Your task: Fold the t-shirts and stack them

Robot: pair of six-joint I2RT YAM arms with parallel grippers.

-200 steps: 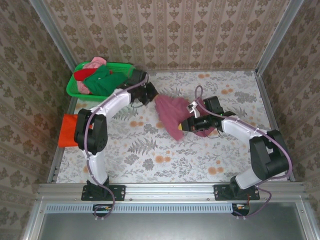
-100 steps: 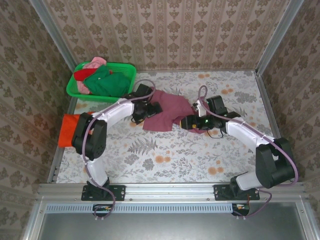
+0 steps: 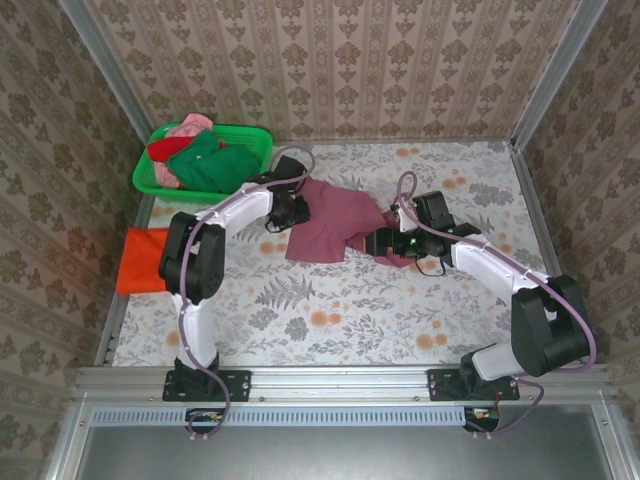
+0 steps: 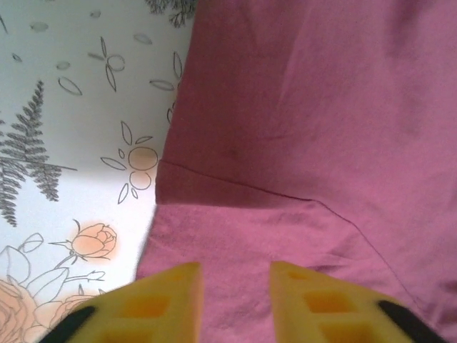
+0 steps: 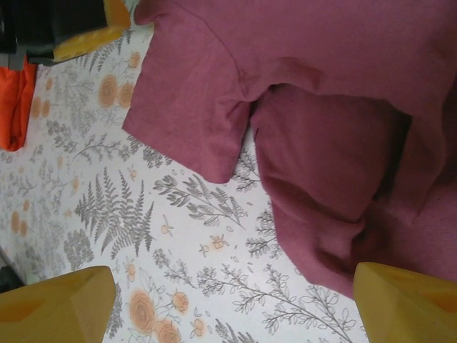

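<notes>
A soft maroon cloth t-shirt [image 3: 335,215] is laid, part spread and part crumpled, on the flower-printed table [image 3: 300,310] between the two arms. Its long axis is judged to run from the far left to the near right. The left gripper [image 3: 290,207] is placed at the flat left edge of the shirt. In the wrist view its yellow fingertips [image 4: 168,300] are held a narrow way apart over the cloth, and whether a fold is pinched cannot be told. The right gripper [image 3: 385,243] is set at the opposite, bunched end, with jaws spread wide and nothing grasped. That heaped end lies just ahead of it, so the right arm is judged better placed to draw it out flat. A folded orange-red shirt [image 3: 140,258] is parked at the table's left edge, well apart, near a green plastic basket [image 3: 250,130].
</notes>
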